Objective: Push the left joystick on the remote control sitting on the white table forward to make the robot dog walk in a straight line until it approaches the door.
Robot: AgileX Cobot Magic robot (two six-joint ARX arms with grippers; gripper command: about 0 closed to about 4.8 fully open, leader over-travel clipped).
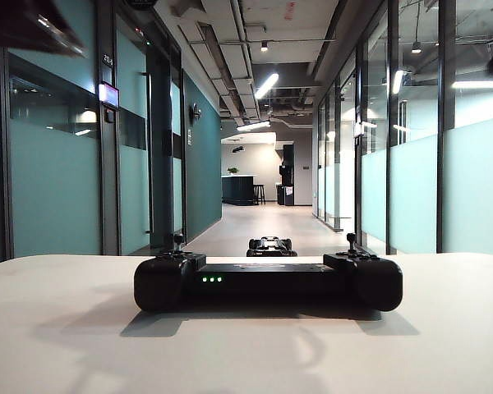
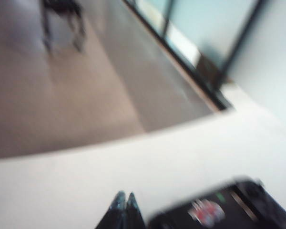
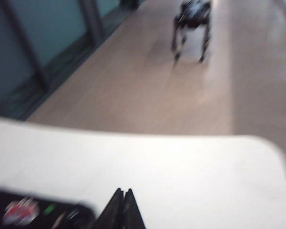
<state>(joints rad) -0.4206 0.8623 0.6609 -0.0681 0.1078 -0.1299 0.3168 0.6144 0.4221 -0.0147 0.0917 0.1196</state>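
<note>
Left pincer [image 2: 125,210], tips pressed together, hovers above the tabletop [image 2: 148,171] beside the remote control [image 2: 229,210]; left joystick [image 1: 178,240] untouched. Right pincer [image 3: 124,207] likewise pressed together.

Corridor with glass walls and ceiling lights

Frosted teal glass panels [image 1: 53,185] in dark frames line both sides of a tan floor [image 1: 267,226]. A strip light [image 1: 266,84] glows among exposed ducts overhead. At the far end stand a dark counter [image 1: 237,190] and 1 stool [image 1: 260,194].
</note>
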